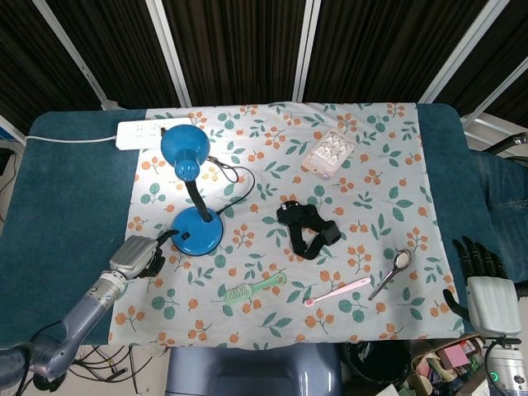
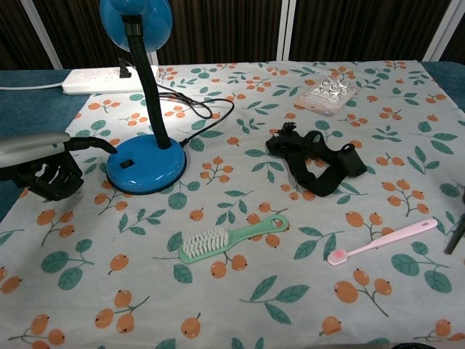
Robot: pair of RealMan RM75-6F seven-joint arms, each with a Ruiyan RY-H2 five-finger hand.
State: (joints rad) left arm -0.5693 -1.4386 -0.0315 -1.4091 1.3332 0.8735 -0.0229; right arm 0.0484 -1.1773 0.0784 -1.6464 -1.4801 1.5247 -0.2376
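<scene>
- We read no writing or brand on any item; the white power strip (image 1: 148, 133) shows only socket holes, too small to make out.
- The left hand (image 1: 139, 256) hovers over the floral cloth (image 1: 388, 148), just beside the round base of the blue desk lamp (image 1: 196, 230). We see its fingers (image 2: 51, 182) curled inward with nothing in them, a single finger reaching toward the lamp base; whether it touches we cannot tell.
- The chest view crops the lamp shade at the top edge and shows only part of the left hand at the left edge; the head view shows both whole.
- The right hand (image 1: 481, 289) lies off the cloth at the worktop's (image 1: 66, 190) right edge, fingers spread and holding nothing; only the head view shows it clearly.
- The spoon (image 1: 391, 271) is whole in the head view, a dark sliver in the chest view.
- Both views show the green brush (image 2: 231, 241), pink toothbrush (image 2: 381, 241), black strap (image 2: 317, 160) and clear blister tray (image 2: 328, 94).
</scene>
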